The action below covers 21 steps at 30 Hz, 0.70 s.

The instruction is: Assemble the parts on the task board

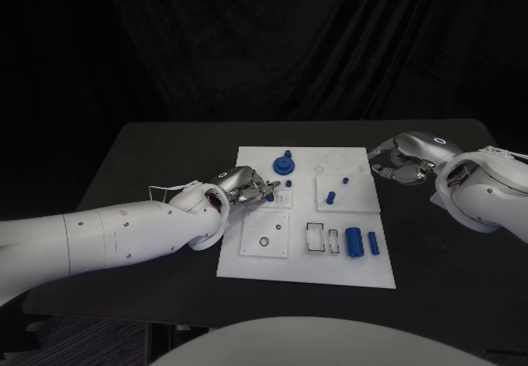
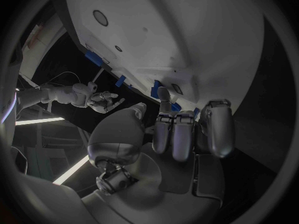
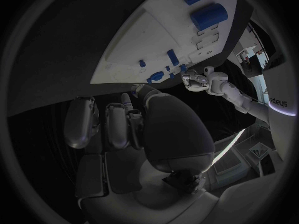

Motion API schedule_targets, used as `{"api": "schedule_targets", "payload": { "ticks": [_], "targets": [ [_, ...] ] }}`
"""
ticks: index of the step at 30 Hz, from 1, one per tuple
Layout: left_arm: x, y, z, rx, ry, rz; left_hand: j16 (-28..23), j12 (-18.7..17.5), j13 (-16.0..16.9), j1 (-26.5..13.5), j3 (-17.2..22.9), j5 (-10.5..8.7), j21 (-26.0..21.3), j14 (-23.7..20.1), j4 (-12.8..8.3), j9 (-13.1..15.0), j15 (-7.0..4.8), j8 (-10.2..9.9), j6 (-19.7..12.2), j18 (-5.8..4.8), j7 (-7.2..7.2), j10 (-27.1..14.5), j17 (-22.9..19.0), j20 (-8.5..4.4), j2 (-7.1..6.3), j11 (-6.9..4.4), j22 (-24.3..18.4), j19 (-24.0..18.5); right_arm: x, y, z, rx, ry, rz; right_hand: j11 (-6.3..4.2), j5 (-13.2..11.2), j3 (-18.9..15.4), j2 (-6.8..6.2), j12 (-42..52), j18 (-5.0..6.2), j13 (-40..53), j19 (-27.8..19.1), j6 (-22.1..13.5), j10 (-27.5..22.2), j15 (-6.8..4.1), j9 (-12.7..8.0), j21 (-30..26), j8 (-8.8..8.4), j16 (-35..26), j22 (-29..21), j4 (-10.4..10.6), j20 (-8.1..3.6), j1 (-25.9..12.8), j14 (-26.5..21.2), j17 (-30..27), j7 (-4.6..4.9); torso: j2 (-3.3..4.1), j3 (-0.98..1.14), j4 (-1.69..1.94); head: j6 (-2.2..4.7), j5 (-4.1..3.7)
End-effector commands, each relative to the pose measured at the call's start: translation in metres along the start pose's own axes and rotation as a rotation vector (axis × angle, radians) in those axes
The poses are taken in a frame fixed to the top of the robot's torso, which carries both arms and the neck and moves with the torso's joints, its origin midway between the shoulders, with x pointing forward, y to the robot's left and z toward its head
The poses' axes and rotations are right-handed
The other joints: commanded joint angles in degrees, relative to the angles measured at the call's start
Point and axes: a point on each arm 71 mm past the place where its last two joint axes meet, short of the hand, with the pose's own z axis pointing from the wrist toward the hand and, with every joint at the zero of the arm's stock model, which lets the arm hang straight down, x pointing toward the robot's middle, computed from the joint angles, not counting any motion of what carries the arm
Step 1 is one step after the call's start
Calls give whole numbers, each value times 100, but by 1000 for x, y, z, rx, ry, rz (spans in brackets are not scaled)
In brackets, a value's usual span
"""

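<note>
**Both hands at the board's edges, parts lying on the plate**

The left hand point(image 1: 244, 185) is seen in the head view over the white task board point(image 1: 264, 263), at its 9 o'clock edge, with the white left arm point(image 1: 110, 236) reaching in from 8 o'clock. Its fingers point(image 2: 177, 132) are curled inward, and a small blue part point(image 1: 269, 197) is seen just at the fingertips; whether it is pinched cannot be told. The right hand point(image 1: 405, 162) is held above the black table point(image 1: 143, 160), just beside the board's 2 o'clock corner and apart from it. Its fingers point(image 3: 115, 124) are curled in toward the palm, and nothing is seen in them.

On the board, a blue knobbed part point(image 1: 284, 163) stands at about 12 o'clock. Two small blue pegs point(image 1: 330, 197) are seen on a raised square tile right of centre. A large blue cylinder point(image 1: 354, 240) and a slimmer blue bar point(image 1: 373, 242) lie side by side near 4 o'clock, beside two narrow rectangular slots point(image 1: 316, 236). A square tile with a round hole point(image 1: 264, 242) is set at 7 o'clock.

The table is backed by a dark curtain point(image 1: 275, 53).
</note>
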Motion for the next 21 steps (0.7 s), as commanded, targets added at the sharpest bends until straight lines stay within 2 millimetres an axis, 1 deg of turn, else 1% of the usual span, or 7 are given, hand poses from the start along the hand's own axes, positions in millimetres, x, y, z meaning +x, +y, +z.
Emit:
{"api": "schedule_targets", "payload": {
  "ticks": [1,7,10,11,13,15,21],
  "targets": [
    [-1,-4,0,47,-28,-9,15,14,1497,8,-53,63,28,604,-7,181,-21,84,-89,-59,10,598,1509,20,88,-8,944,46,1,-1,-1,11,6,4,30,23,24,-5,-33,63,916,-51,12,54,31,-6,-37,-19,-31,927,8,-5,-27,217,-5,-22,1,-1,0,-1,5],
    [0,-4,1,50,-14,-24,15,14,1497,47,-113,190,13,604,-11,178,-17,251,-155,-56,8,598,1509,27,186,-6,950,42,1,-1,-1,13,8,7,30,23,24,-5,-33,63,916,-51,12,54,31,-6,-37,-19,-31,927,8,-5,-27,217,-5,-22,2,0,-2,-1,4],
    [1,-4,2,44,0,-28,15,14,1497,115,-150,345,12,604,-11,175,-14,360,-217,-57,7,598,1509,31,246,-5,962,42,1,-1,-1,14,9,7,30,24,36,-9,-40,64,908,-53,14,49,31,-9,-49,-19,-34,925,7,-5,-40,217,-9,-21,3,0,-1,-1,6],
    [1,-4,2,43,3,-28,15,14,1497,125,-155,365,14,604,-11,175,-15,380,-214,-58,4,598,1509,31,253,-6,964,43,1,-1,-1,14,9,7,30,24,36,-9,-40,64,908,-53,14,49,31,-9,-49,-19,-34,925,7,-5,-40,217,-9,-21,4,0,-2,-1,6],
    [2,-4,2,37,13,-28,15,14,1497,192,-164,495,15,604,-14,173,-25,490,-164,-58,-18,598,1509,26,287,-21,973,47,1,-2,-1,14,9,8,30,24,36,-9,-40,64,908,-53,14,49,31,-9,-49,-19,-34,925,7,-5,-40,217,-9,-21,4,-1,-1,-1,2],
    [3,-3,3,29,23,-28,15,14,1497,362,-134,650,18,604,-21,187,-43,666,-68,-59,-49,598,1509,12,275,-46,984,53,1,-2,-1,15,10,8,30,24,36,-9,-40,64,908,-53,14,49,31,-9,-49,-19,-34,925,7,-5,-40,217,-9,-21,3,0,1,-1,1],
    [4,-2,3,9,45,-24,15,14,1497,518,-119,709,18,604,-31,180,-57,692,-63,-59,-65,598,1509,-2,194,-62,992,58,1,-2,-2,15,11,8,30,24,36,-9,-40,64,908,-53,14,49,31,-9,-49,-19,-34,925,7,-5,-40,217,-9,-21,2,0,1,-1,9]
  ]
}}
